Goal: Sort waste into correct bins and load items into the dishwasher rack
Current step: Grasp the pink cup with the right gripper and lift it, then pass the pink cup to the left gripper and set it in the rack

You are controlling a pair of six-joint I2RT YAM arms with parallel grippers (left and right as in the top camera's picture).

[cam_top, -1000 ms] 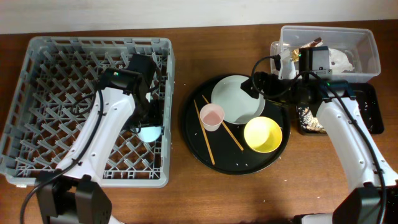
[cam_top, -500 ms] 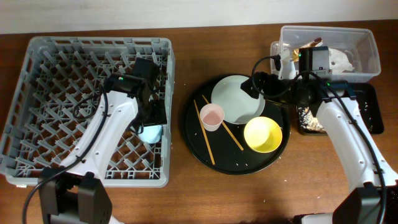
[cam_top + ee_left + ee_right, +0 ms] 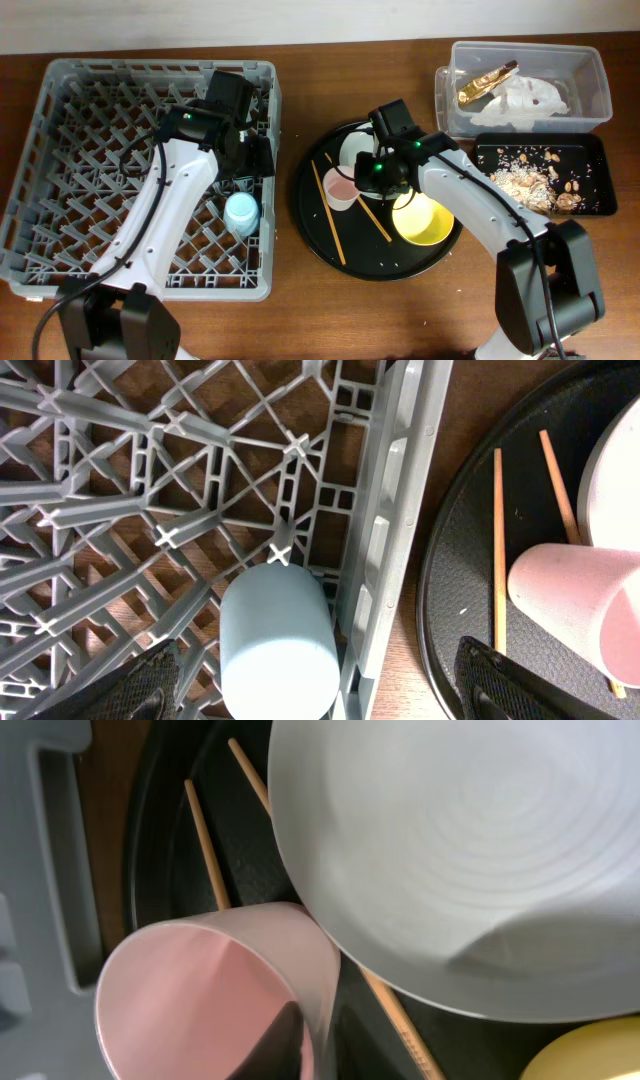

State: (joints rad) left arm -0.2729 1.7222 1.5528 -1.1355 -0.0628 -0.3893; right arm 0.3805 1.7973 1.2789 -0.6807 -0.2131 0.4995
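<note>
A light blue cup (image 3: 240, 212) (image 3: 277, 640) stands upside down in the grey dishwasher rack (image 3: 60, 120) by its right wall. My left gripper (image 3: 247, 178) (image 3: 320, 690) hangs open just above it, fingers wide on either side and not touching. My right gripper (image 3: 362, 180) (image 3: 315, 1040) is shut on the rim of the pink cup (image 3: 340, 187) (image 3: 200, 990), one finger inside it. The pale grey plate (image 3: 352, 150) (image 3: 450, 850), yellow bowl (image 3: 425, 220) and two chopsticks (image 3: 328, 215) (image 3: 205, 840) lie on the round black tray (image 3: 380, 262).
At the back right a clear tub (image 3: 590, 70) holds white tissue (image 3: 530, 95) and a gold wrapper (image 3: 487, 80). In front of it a shallow black tray (image 3: 590, 150) holds brown food scraps (image 3: 520, 175). The right arm reaches over the plate.
My right arm has swung from the bins to the round tray and closed on the pink cup. My left gripper has opened and drawn back from the blue cup, which stays in the rack.
</note>
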